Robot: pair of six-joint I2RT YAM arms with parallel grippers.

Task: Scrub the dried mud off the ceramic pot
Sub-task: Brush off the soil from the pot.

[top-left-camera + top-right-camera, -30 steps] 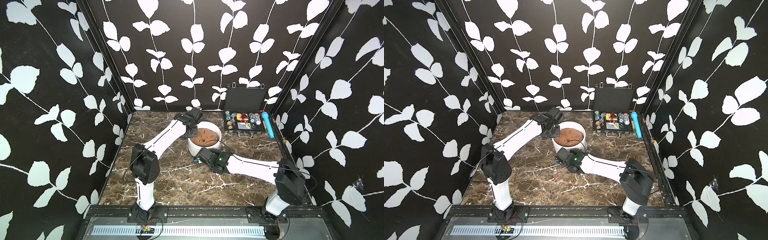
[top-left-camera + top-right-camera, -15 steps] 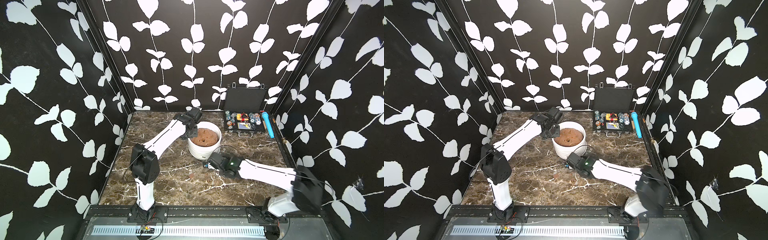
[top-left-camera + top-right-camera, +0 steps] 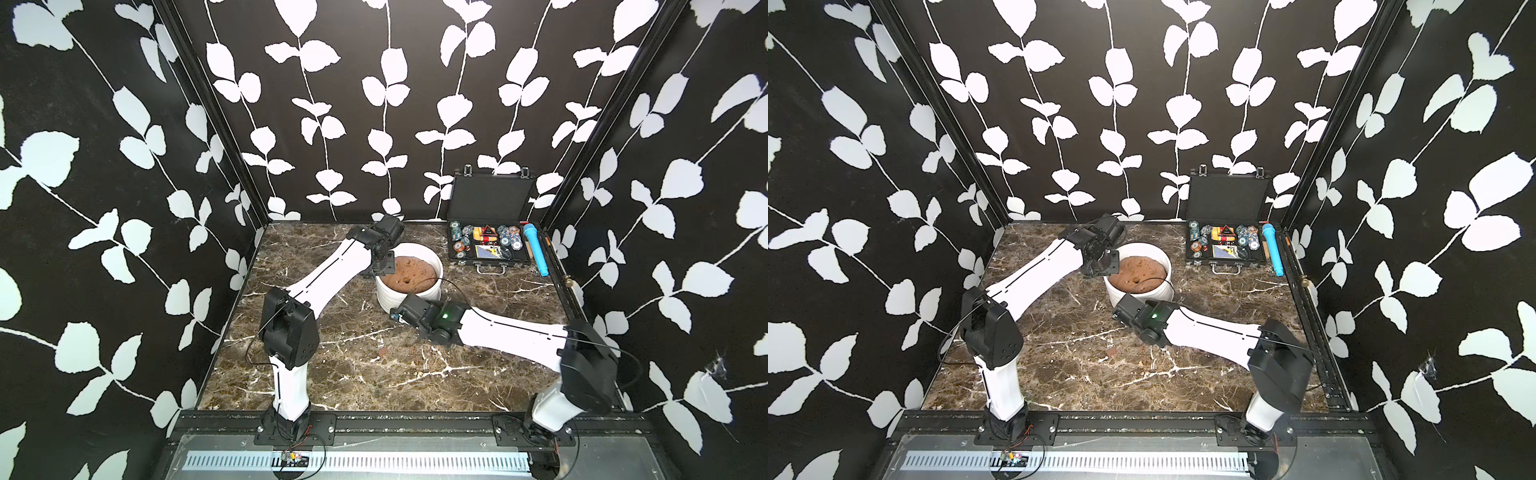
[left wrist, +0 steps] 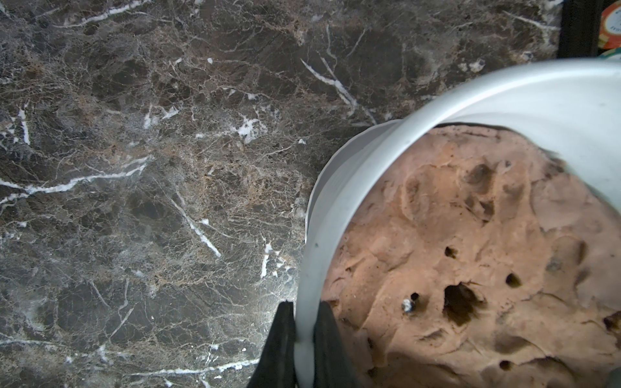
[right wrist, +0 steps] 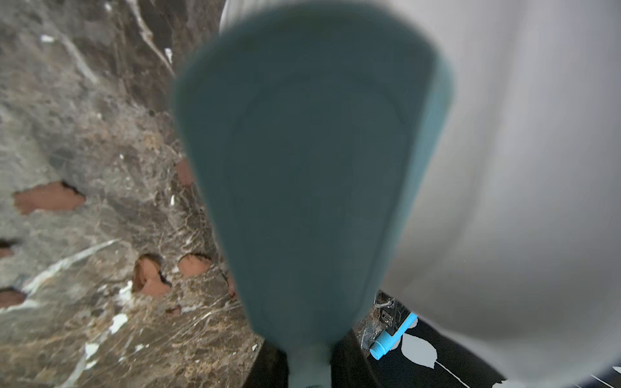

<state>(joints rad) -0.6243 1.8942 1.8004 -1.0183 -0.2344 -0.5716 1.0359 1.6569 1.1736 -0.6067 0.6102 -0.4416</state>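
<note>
Shows the pot [image 3: 389, 297] mid-table toward twelve o'clock, its rim pinched at nine o'clock between the left gripper [image 4: 304, 339] fingers. Shows the right gripper [image 5: 311, 366] clamped on a teal scrubber [image 5: 309, 168] beside the pot's six o'clock wall. Shows dried mud [image 5: 48, 198] flakes on the table [image 3: 332, 374] nearby.

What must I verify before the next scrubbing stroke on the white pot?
1. Left gripper shut on the rim of the ceramic pot: ok.
2. Right gripper shut on the teal scrubber: ok.
3. Scrubber touching the pot wall: cannot tell, the wrist view is blurred.
4. Dried mud remaining on the wall: cannot tell; the visible flakes lie on the table.
5. Chip case clear of both arms: ok.
</note>
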